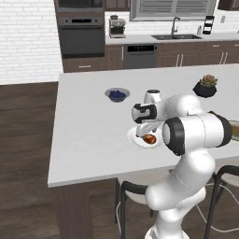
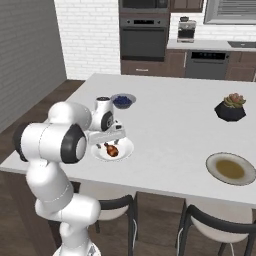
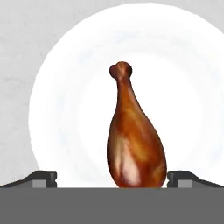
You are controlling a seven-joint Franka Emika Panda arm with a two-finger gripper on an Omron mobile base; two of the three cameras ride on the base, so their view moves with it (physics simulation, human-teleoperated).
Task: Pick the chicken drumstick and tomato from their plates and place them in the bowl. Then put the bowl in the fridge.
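Observation:
The chicken drumstick (image 3: 133, 140) lies on the plain white plate (image 3: 65, 109), thick end toward the hand and thin bone end pointing away. My gripper (image 3: 113, 179) hangs open just above it, one fingertip on each side of the thick end, with gaps between them and the meat. From the base, the gripper (image 1: 145, 130) sits low over the drumstick (image 1: 149, 138) and white plate (image 1: 134, 139) near the island's front edge. The tan-centred plate (image 2: 231, 168) lies far to the right. The tomato, the bowl and the fridge are out of view.
A small blue bowl of blueberries (image 2: 122, 100) stands just behind the white plate (image 2: 126, 146). A potted succulent (image 2: 231, 106) sits at the right of the island. Stools (image 2: 115, 205) stand under the front edge. Oven and sink counter line the back wall.

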